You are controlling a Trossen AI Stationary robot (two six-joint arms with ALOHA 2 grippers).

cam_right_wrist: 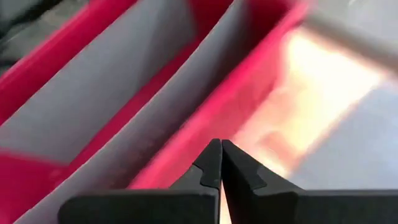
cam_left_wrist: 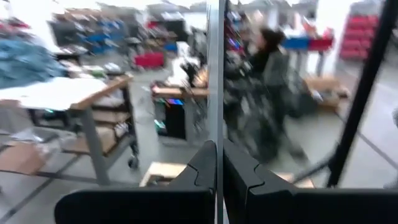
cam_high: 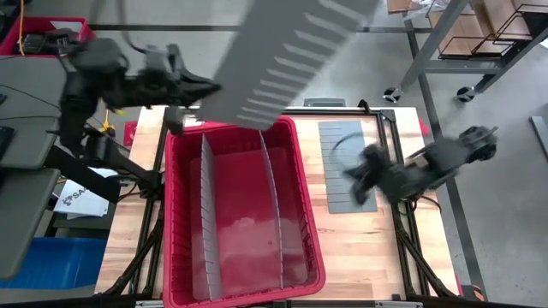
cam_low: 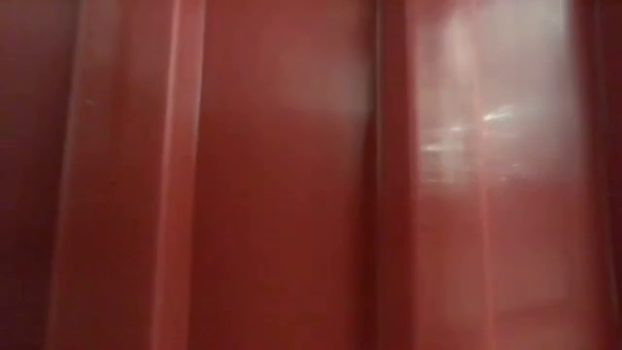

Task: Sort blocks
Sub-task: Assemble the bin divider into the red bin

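Red bin [cam_low: 292, 175] wall fills low view | blocks unseen | right arm blurred

A big red bin [cam_high: 175, 205] is seen on a light brown wooden table [cam_high: 360, 244]. Two plain grey divider sheets [cam_high: 208, 218] are stood inside the bin. A grey sheet with a row of light slots [cam_high: 282, 60] is held up high. A darker grey sheet [cam_high: 347, 162] is laid on the wood. Both arms are coloured black. Blue and red boxes [cam_left_wrist: 298, 42] are seen far off.
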